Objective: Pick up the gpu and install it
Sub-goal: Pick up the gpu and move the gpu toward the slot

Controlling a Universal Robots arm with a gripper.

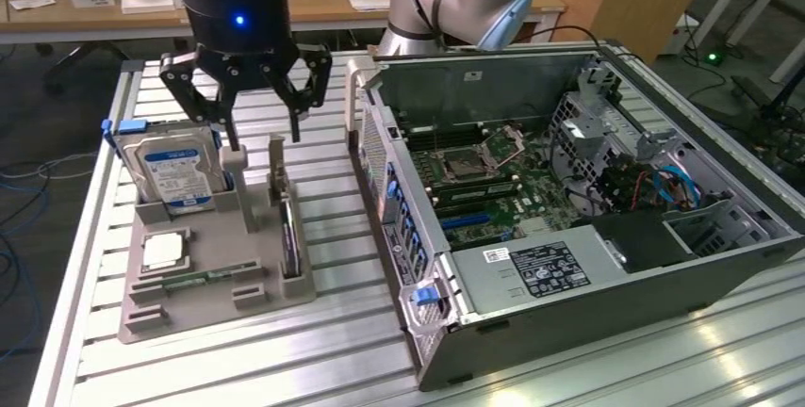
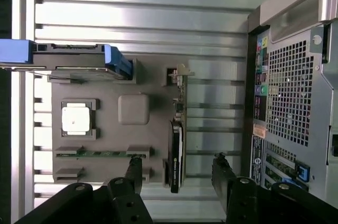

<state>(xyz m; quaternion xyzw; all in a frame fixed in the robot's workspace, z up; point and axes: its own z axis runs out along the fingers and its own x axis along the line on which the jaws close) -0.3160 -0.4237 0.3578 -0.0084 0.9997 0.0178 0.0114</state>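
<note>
The jaws stand wide open and hold nothing. In the exterior view they hang from the arm (image 1: 233, 11) over the far end of a grey parts tray (image 1: 239, 247) that lies on the slotted aluminium worktop (image 1: 339, 341), toward the exterior view's left.

The gpu (image 1: 292, 237) stands on its long edge in a slot of that tray, on the side nearest the computer case (image 1: 566, 266), as a thin dark slab. The wrist view looks straight down on it: the gpu (image 2: 176, 155) appears edge-on between the two black fingers (image 2: 133, 168), apart from both.

The exterior view gives heights. A hard drive (image 1: 176, 171) with a blue label stands upright at the tray's far corner, and the case lies open with its motherboard (image 1: 503, 190) and power supply (image 1: 541, 270) on show.

The wrist view gives the layout from above. A square processor (image 2: 75, 118) sits in its recess, and a green memory stick (image 2: 95, 154) stands on its long edge beside it. The hard drive (image 2: 79, 57) shows as a narrow strip. The case (image 2: 296, 102) presents its rear panel of ports and vent mesh, just beside the tray (image 2: 105, 89).
</note>
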